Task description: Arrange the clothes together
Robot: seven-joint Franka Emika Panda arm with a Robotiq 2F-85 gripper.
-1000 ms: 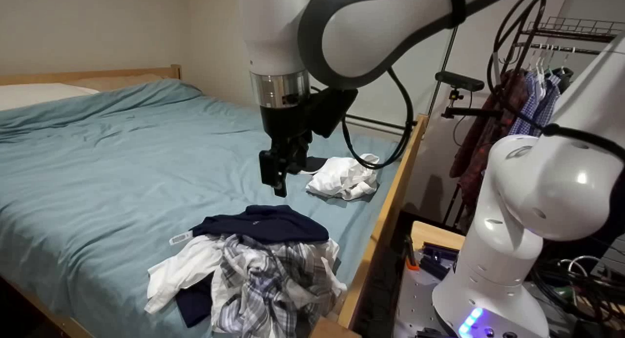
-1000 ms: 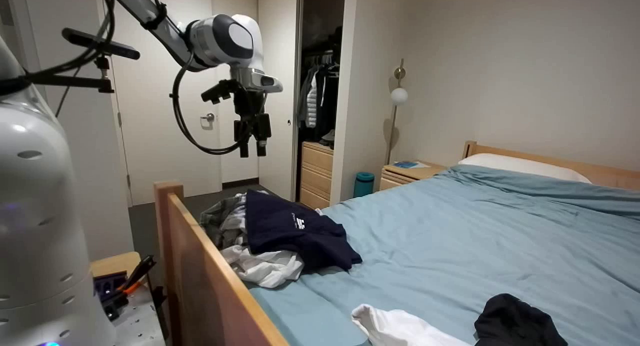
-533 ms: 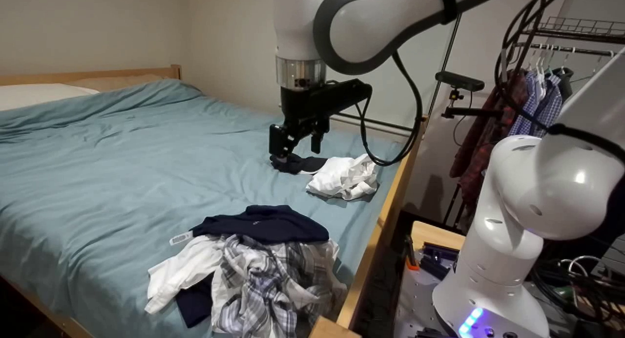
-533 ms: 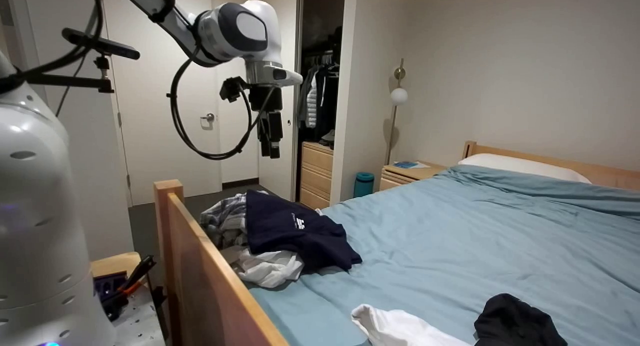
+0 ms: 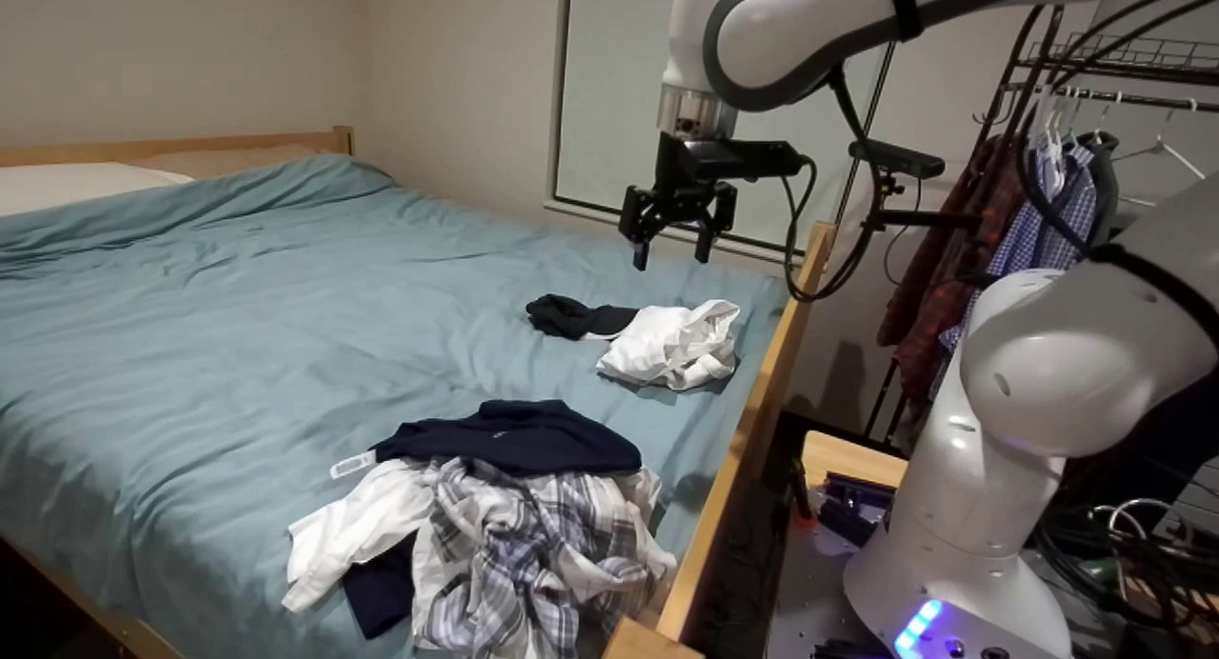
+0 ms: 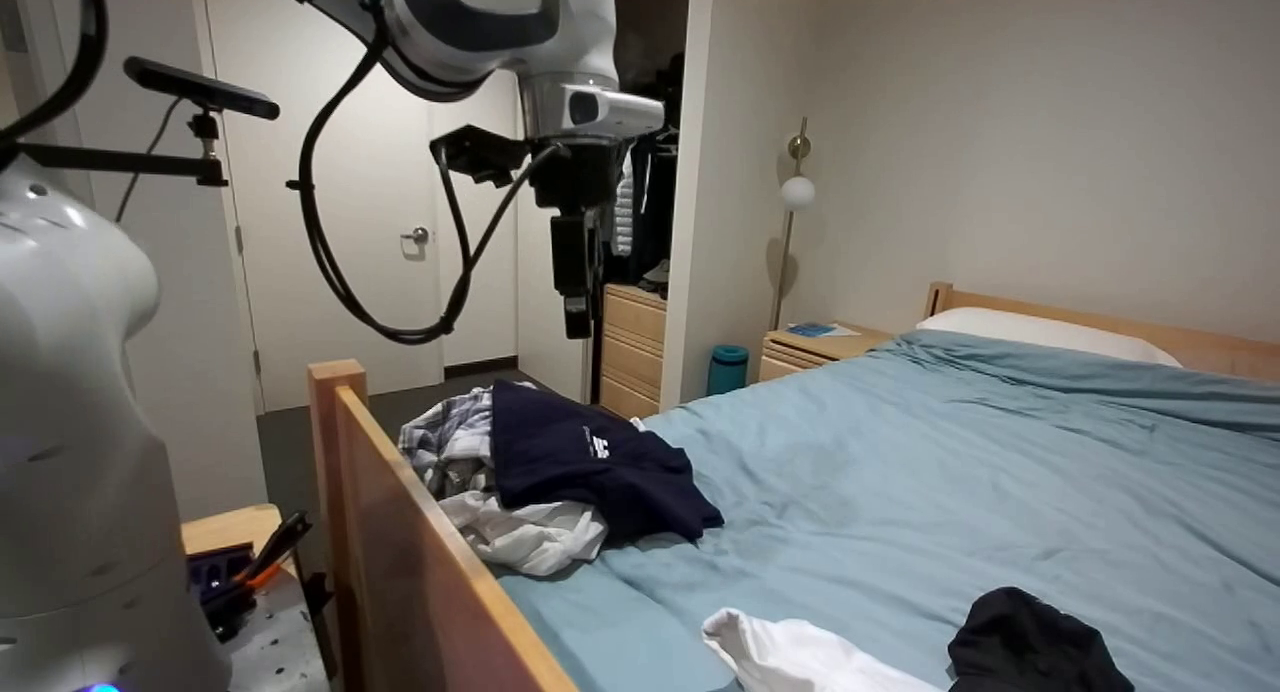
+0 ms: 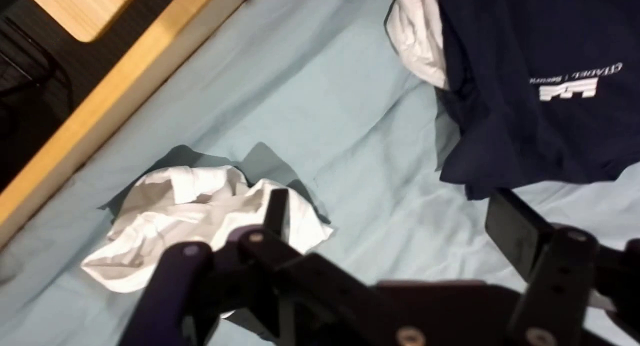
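A crumpled white garment (image 5: 676, 347) lies on the bed near the side rail, touching a black cloth (image 5: 569, 316). Both show in an exterior view, as white garment (image 6: 805, 660) and black cloth (image 6: 1035, 644); the white garment also shows in the wrist view (image 7: 145, 236). A pile holds a navy shirt (image 5: 514, 440) with a white logo, a plaid shirt (image 5: 505, 554) and white cloth (image 5: 357, 530). The navy shirt also shows in the wrist view (image 7: 550, 136). My gripper (image 5: 671, 253) is open and empty, well above the bed; its fingers stand wide apart in the wrist view (image 7: 392, 213).
A wooden bed rail (image 5: 748, 430) runs between the robot base and the clothes. A wooden stool-like top (image 5: 852, 457) and tools sit beside the base. A clothes rack (image 5: 1095, 92) stands behind the arm. The blue bedsheet (image 5: 238, 354) spreads beyond the pile.
My gripper has moved away from the pile and over toward the white garment and black cloth, and has turned about its vertical axis. It stays open. The clothes have not moved.
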